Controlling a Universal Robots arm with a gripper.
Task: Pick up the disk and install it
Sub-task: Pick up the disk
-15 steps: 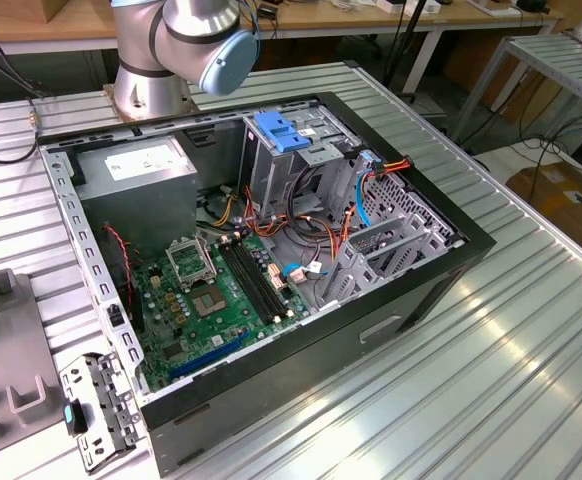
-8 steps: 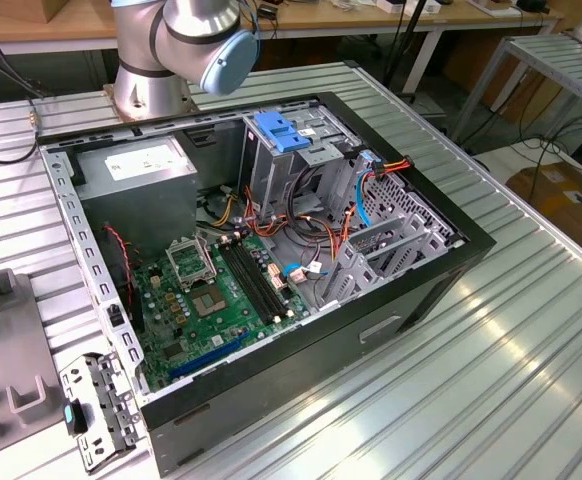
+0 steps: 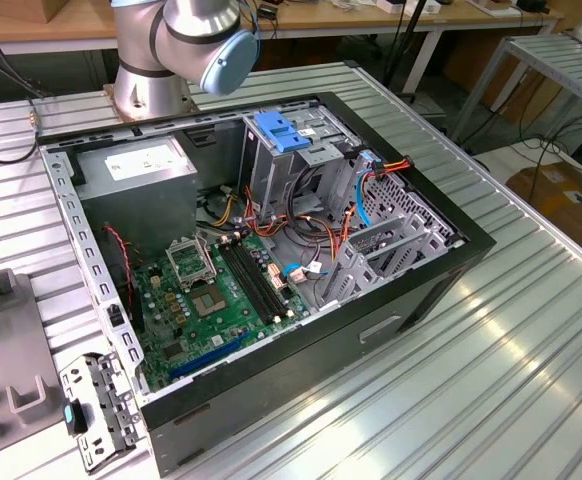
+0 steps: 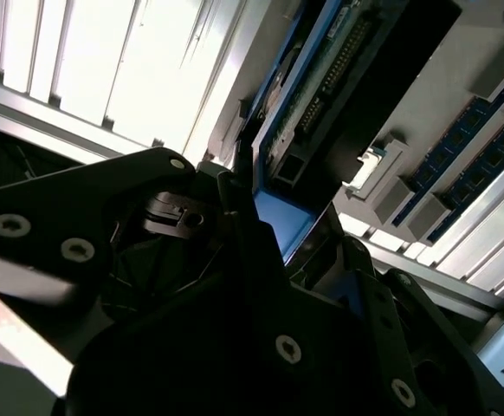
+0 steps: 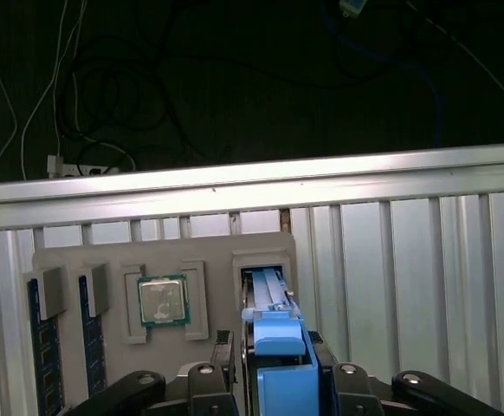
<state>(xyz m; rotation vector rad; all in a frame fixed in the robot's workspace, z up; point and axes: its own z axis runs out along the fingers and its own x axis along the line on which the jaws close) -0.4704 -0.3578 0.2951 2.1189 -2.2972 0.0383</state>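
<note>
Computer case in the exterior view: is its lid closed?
No, the computer case is open, and the green motherboard shows inside.

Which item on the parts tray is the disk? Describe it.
In the first wrist view, a grey parts tray lies on the slatted table. The disk stands edge-up in the slot beside the square processor; alone there, it has bright blue rails.

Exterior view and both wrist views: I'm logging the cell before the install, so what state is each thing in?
gripper: shut on the disk.
disk: on edge at a slot of the tray, outside the case.
computer case: side open, inside exposed.
CPU socket: empty.
processor chip: flat in a tray recess.
memory modules: seated in tray slots.
</note>
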